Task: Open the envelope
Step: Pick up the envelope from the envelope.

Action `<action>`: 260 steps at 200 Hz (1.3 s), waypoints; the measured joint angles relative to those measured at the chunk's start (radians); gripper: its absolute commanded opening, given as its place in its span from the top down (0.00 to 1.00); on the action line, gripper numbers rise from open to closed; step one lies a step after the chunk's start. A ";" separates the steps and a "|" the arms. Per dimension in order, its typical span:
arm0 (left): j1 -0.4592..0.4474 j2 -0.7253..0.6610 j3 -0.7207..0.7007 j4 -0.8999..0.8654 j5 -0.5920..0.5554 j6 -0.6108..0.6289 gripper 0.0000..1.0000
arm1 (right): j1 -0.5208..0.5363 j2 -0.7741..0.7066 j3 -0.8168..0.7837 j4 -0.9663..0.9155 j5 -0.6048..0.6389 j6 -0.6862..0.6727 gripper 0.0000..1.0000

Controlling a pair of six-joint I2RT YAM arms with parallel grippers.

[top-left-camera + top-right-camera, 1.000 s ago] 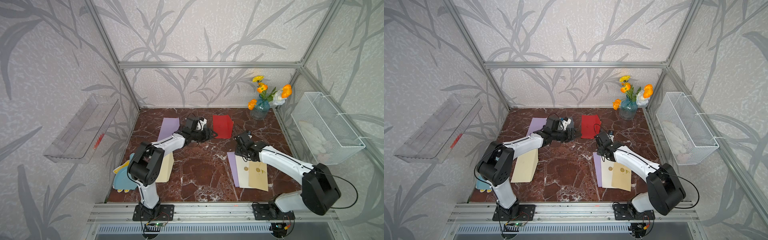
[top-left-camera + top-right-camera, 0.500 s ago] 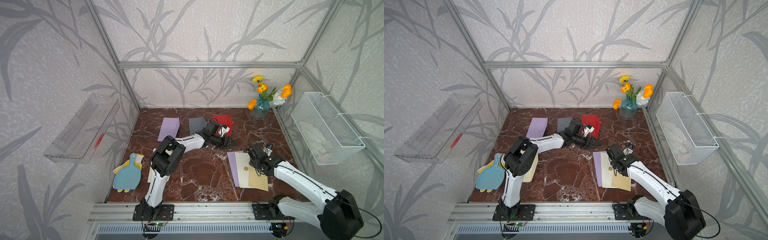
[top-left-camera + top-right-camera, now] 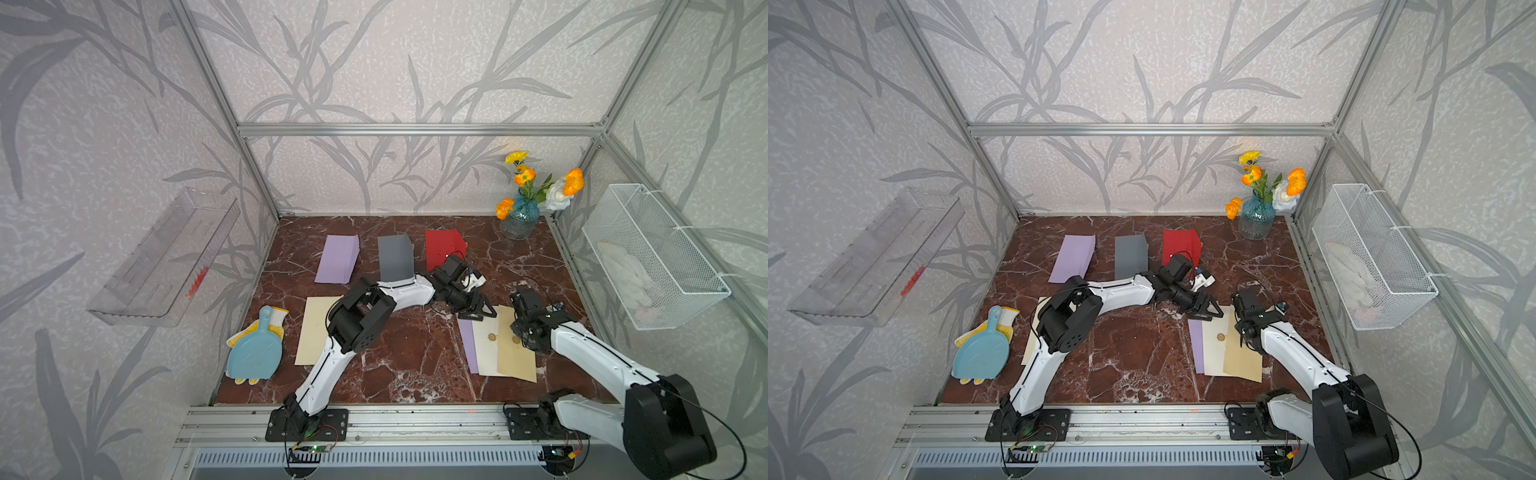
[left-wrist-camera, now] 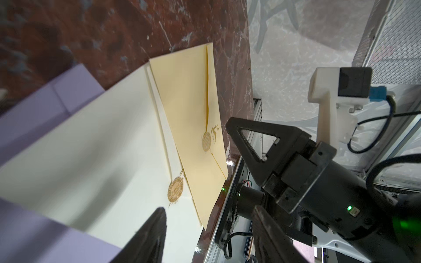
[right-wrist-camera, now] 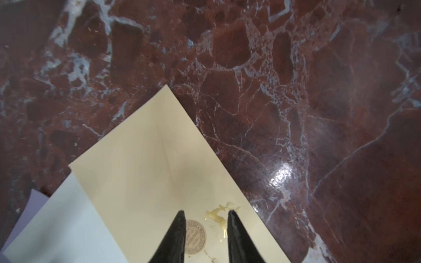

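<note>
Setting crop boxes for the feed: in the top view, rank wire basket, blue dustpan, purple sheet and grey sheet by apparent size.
1. wire basket.
2. blue dustpan, which lies farther from the camera.
3. purple sheet and grey sheet: too alike to rank.

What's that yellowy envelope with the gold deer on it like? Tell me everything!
The tan envelope is smooth paper, lying flat on the red marble table, near the robot's right arm. Its flap looks shut, held by a round gold seal beside a little gold deer. One edge overlaps a paler cream envelope. The right gripper points down at the seal, jaws a little apart; whether it touches the paper is unclear.
</note>
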 measured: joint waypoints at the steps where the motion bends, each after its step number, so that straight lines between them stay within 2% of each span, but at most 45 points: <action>1: -0.001 0.001 0.001 -0.001 0.000 0.001 0.40 | -0.002 0.002 -0.001 0.002 -0.002 0.000 0.69; 70: -0.033 0.016 0.028 -0.045 0.002 0.013 0.40 | -0.055 0.036 -0.055 0.093 -0.079 0.000 0.72; 173: -0.032 0.037 -0.013 -0.041 0.001 0.003 0.40 | -0.063 0.147 -0.004 0.265 -0.206 -0.019 0.84; 260: -0.012 0.043 -0.026 -0.025 -0.002 -0.006 0.43 | -0.057 0.196 0.014 0.356 -0.299 -0.023 0.86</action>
